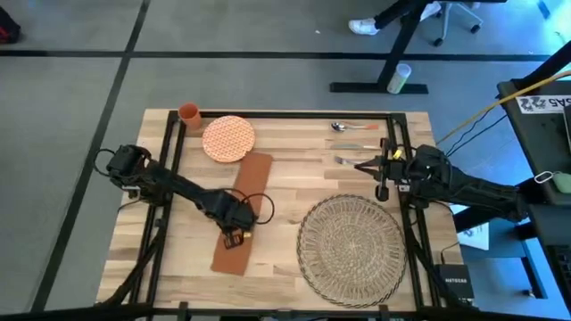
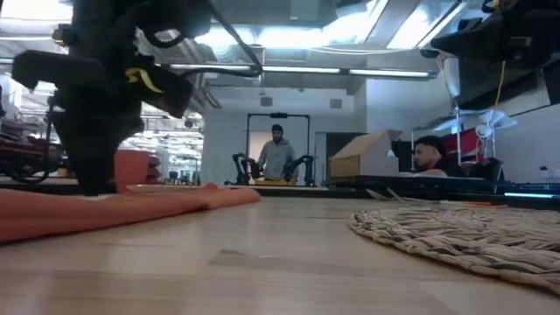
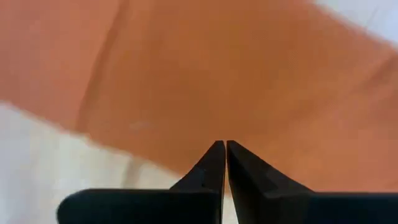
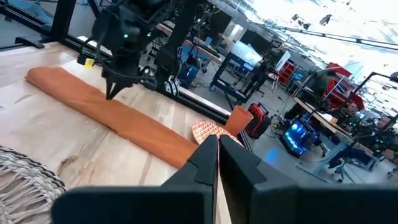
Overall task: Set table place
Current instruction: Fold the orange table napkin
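On the table [image 1: 285, 178], the woven straw mat [image 1: 350, 249] lies near-right. Left gripper [image 1: 235, 237], fingers pressed together, sits on the rust-orange napkin [image 1: 243, 209]; right gripper [image 1: 363, 166], closed and empty, hovers beyond the mat.

The high camera looks straight down on the whole light wooden plank worktop [image 1: 285, 169], floor showing all round. The low camera sits at worktop level, facing level across into the room. The left wrist camera points down, very close over the long rust-orange cloth napkin [image 3: 249, 81]. The right wrist camera, higher and farther off, faces toward nine o'clock, sharing that napkin [image 4: 118, 112] and the round beige woven straw mat [image 4: 25, 171] with the high and low views.
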